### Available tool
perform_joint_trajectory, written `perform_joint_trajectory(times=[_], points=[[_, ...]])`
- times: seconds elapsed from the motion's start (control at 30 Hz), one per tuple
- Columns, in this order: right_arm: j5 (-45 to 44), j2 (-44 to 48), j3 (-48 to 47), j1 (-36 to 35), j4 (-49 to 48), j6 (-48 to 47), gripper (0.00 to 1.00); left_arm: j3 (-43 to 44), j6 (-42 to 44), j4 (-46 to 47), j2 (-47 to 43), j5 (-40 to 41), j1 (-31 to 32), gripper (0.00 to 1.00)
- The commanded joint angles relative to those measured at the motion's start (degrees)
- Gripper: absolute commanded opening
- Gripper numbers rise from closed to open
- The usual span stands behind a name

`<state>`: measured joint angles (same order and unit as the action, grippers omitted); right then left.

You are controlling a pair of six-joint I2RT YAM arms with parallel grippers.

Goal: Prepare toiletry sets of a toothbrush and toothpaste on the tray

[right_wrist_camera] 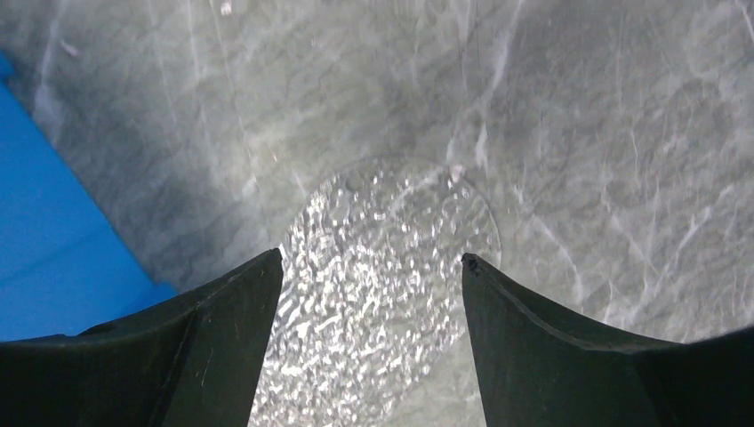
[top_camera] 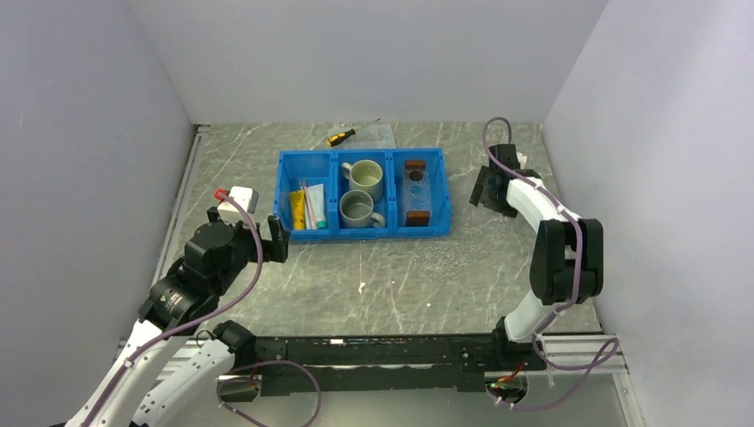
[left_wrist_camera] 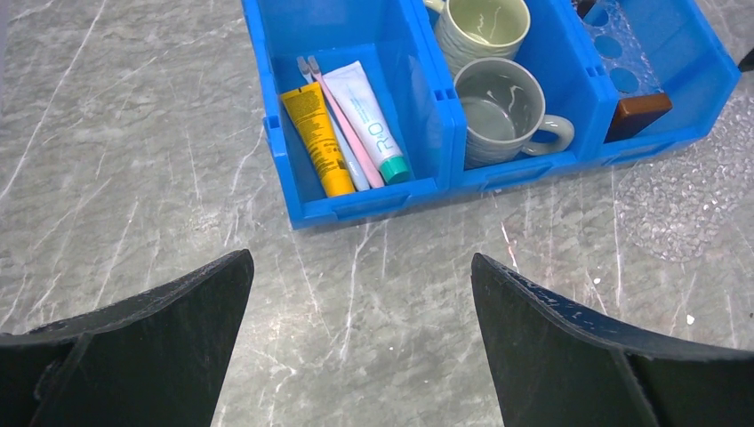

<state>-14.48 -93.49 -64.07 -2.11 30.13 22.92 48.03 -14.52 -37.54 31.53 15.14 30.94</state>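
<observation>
The clear tray [top_camera: 414, 191] with brown wooden end blocks lies in the right compartment of the blue bin [top_camera: 307, 236]; its near block shows in the left wrist view [left_wrist_camera: 638, 114]. The white toothpaste tube [left_wrist_camera: 369, 116] with a green cap and the thin pinkish toothbrush [left_wrist_camera: 345, 133] lie in the left compartment, also seen from above [top_camera: 313, 206]. My left gripper [top_camera: 277, 238] is open and empty over bare table just in front of that compartment [left_wrist_camera: 360, 256]. My right gripper [top_camera: 485, 189] is open and empty to the right of the bin [right_wrist_camera: 372, 255].
A yellow tube [left_wrist_camera: 316, 138] lies beside the toothbrush. Two mugs [top_camera: 363, 178] [top_camera: 357, 209] fill the middle compartment. A yellow-and-black screwdriver [top_camera: 342, 136] and a clear box [top_camera: 378, 135] lie behind the bin. A round clear dimpled patch [right_wrist_camera: 391, 258] lies under my right gripper.
</observation>
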Motion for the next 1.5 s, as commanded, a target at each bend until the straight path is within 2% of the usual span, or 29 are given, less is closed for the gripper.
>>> perform_joint_trajectory(times=[0.0,0.33,0.7,1.0,1.47], points=[[0.2,-3.4,-6.0,1.1,-2.2,-2.0,0.76,1.5,-0.4,2.2,-0.6,-1.2,0.1,0.99],[2.7,-12.5,-11.7,4.0,-1.4,-2.5,0.77,1.4,-0.4,2.3,-0.5,-1.8,0.1,0.99],[3.3,-16.7,-11.7,4.4,-0.3,-4.0,0.77,1.5,-0.4,2.4,-0.3,-2.3,0.0,0.99],[3.1,-15.6,-8.8,4.4,0.4,-3.3,0.77,1.5,-0.4,2.4,-0.5,-2.5,0.0,0.99],[4.5,-10.5,0.8,4.1,-1.3,-0.6,0.77,1.3,-0.5,2.6,-1.8,-3.0,0.1,0.99]])
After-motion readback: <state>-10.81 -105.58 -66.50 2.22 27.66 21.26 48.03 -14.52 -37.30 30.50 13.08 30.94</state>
